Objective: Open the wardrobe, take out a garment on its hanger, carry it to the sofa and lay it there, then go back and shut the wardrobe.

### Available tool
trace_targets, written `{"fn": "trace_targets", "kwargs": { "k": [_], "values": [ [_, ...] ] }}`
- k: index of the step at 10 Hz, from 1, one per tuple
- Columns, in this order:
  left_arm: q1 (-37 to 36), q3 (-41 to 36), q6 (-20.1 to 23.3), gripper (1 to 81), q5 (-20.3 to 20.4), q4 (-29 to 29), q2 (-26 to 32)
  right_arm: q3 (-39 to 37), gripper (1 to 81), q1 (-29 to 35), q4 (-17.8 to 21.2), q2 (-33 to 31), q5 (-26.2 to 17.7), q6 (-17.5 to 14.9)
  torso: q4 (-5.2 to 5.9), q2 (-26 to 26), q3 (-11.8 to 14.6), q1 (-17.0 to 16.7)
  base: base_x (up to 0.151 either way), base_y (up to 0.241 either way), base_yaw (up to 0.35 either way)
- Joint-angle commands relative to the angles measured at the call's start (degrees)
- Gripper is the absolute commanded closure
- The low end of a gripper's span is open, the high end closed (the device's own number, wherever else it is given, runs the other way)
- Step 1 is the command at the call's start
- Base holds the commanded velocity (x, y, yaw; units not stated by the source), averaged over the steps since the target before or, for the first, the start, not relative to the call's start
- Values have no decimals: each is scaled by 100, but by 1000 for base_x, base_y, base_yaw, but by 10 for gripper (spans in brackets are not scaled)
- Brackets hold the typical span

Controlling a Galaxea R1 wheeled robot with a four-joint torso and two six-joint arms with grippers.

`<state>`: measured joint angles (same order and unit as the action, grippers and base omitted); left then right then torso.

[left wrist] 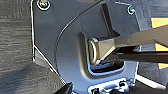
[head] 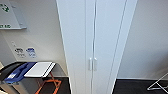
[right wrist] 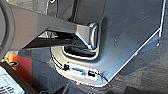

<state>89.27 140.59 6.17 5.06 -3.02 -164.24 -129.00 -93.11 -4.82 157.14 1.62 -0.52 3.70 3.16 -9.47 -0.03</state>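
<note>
Wardrobe (head: 96, 37) doors are being kept shut, handles (head: 92, 64) side by side. Both grippers are open.

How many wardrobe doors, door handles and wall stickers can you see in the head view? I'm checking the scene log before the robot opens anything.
Wardrobe doors: 2, both shut
Door handles: 2, side by side at the seam
Wall stickers: 2
Total: 6
</note>
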Motion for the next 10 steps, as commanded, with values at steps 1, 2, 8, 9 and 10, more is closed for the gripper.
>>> {"fn": "trace_targets", "kwargs": {
  "k": [1, 2, 8, 9, 10],
  "values": [
    [-142, -348, 34, 10, -313, -67, 207, 121, 10, 130, -11, -153, -338, 17, 0, 0, 0, 3, 133, 0, 0],
    [-142, -427, 34, 10, -313, -67, 242, 165, 10, 130, -11, -188, -286, 43, 0, 0, 0, 3, 134, 0, 0],
    [-151, -410, 34, 10, -304, -67, 251, 306, 10, 165, -11, -277, -206, 52, 0, 0, 0, 3, 134, 0, 0],
    [-150, -401, 34, 10, -313, -67, 242, 298, 10, 165, -11, -268, -206, 52, 0, 0, 0, 3, 125, 0, 0],
    [-142, -401, 34, 10, -304, -67, 234, 298, 10, 165, -11, -268, -206, 52, 0, 0, 0, 3, 124, 0, 0]
  ]
}}
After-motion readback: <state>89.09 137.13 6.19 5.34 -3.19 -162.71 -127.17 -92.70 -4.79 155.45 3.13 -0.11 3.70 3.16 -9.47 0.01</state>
